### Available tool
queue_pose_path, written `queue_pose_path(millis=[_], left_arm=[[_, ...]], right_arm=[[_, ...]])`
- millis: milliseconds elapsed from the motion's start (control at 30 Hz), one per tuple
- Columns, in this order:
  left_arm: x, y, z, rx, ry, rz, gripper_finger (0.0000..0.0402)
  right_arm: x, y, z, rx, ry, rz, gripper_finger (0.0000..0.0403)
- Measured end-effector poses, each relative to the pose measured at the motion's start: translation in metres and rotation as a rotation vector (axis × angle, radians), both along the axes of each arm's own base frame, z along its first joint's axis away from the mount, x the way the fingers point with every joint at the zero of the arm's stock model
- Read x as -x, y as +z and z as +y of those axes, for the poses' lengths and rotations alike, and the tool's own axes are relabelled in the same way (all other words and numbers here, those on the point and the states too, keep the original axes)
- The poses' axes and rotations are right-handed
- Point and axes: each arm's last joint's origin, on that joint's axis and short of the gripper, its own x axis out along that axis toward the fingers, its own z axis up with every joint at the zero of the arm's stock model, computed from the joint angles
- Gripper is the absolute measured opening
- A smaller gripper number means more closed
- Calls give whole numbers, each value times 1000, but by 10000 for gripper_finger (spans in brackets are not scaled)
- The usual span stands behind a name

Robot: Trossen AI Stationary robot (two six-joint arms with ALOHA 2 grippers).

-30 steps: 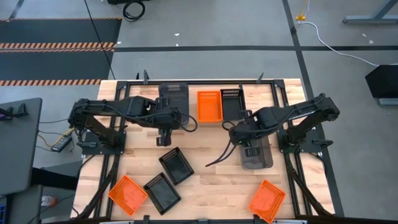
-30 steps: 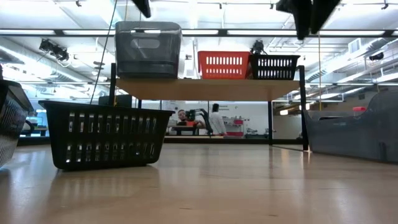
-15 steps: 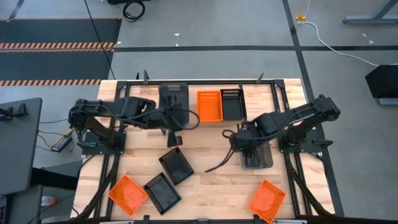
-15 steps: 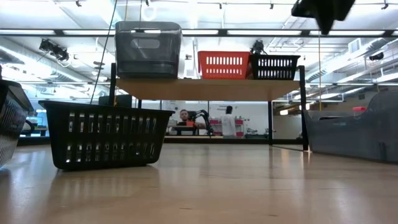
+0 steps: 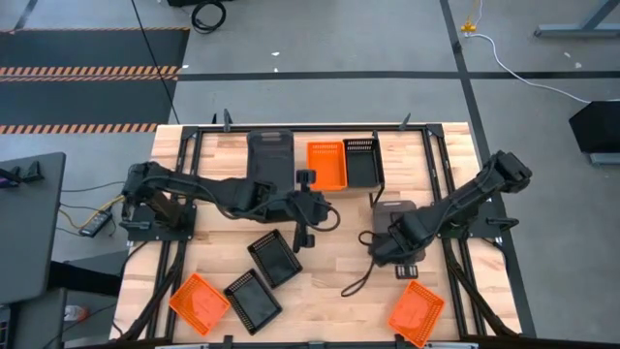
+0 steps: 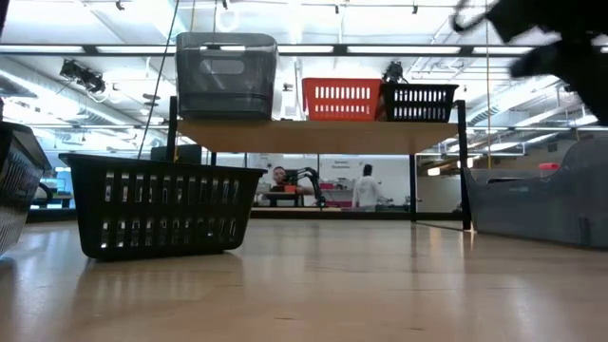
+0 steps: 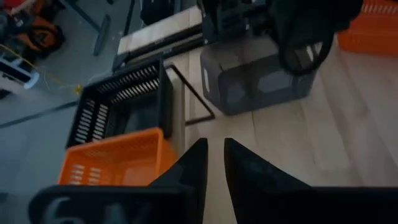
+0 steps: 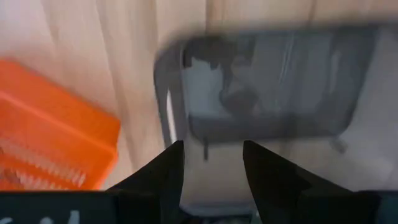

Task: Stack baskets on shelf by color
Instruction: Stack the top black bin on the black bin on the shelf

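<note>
Open tabletop [image 5: 329,267] between black baskets [image 5: 274,258] and grey basket [image 5: 395,210].

The wooden surface [image 5: 329,281] carries the shelf [image 5: 310,184], two black baskets [image 5: 263,278], two orange baskets [image 5: 199,302] and a grey basket [image 5: 395,209]. On the shelf stand a grey basket [image 5: 270,155], an orange one [image 5: 325,163] and a black one [image 5: 361,161], side by side.
</note>
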Motion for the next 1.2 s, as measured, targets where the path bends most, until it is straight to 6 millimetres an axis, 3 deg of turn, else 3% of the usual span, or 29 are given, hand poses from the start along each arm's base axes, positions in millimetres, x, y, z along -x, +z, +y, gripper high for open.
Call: queue_pose_path(millis=[133,267,567,867,1000,1200], left_arm=[[0,-14,0,-2,-3,-4,52],[0,-11,0,17,8,-38,47],[-1,-11,1,21,12,-46,36],[2,-14,1,41,30,-13,35],[5,-17,-8,56,22,11,34],[22,-7,-38,124,-20,-11,22]], right_arm=[[14,-9,8,1,-22,79,171],[21,-9,17,37,-8,52,171],[20,-9,33,24,42,-76,171],[22,-9,36,18,52,-78,171],[20,-9,36,28,44,-111,171],[7,-8,45,-41,140,-262,171]])
